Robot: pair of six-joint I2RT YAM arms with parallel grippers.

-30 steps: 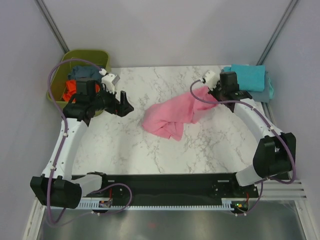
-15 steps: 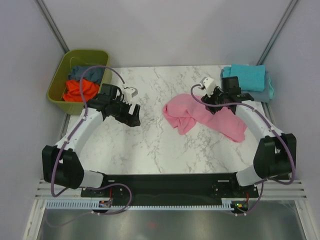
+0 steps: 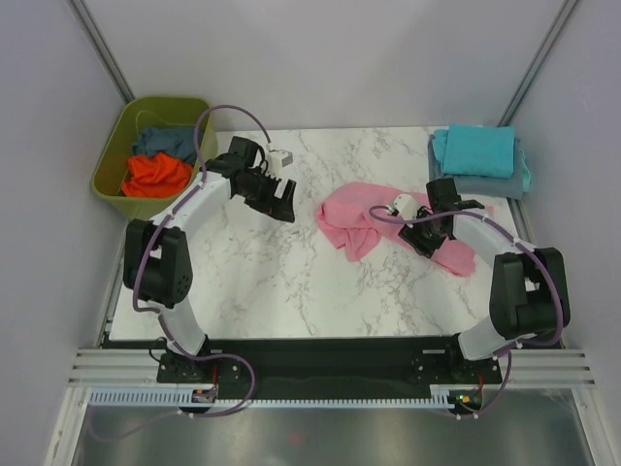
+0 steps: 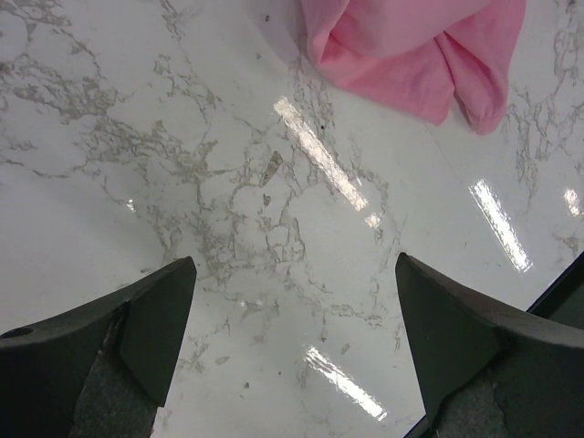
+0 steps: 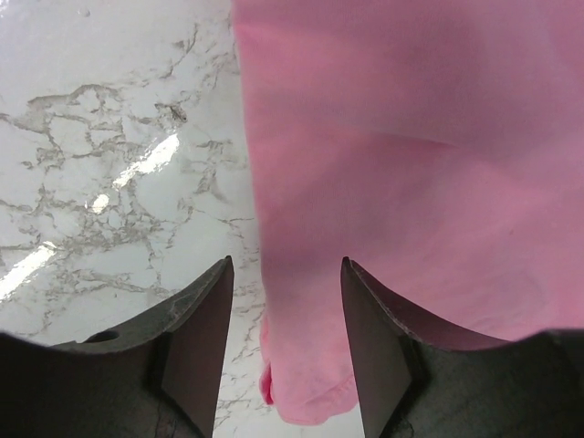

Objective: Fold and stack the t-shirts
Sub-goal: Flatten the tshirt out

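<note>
The light pink t-shirt lies crumpled on the marble table, right of the middle. My right gripper is low over its right part. In the right wrist view its jaws stand apart with a hem of the pink cloth lying flat between them, not pinched. My left gripper is open and empty over bare marble, left of the shirt. The shirt's edge shows at the top of the left wrist view, ahead of the gripper. A folded turquoise t-shirt lies at the back right.
An olive-green tub at the back left holds an orange t-shirt and a slate blue one. A grey-blue cloth lies under the turquoise shirt. Grey walls close in the table on three sides.
The left gripper has swung from beside the tub to the right, toward the shirt. The right gripper came down over the pink shirt and now has its jaws apart.
</note>
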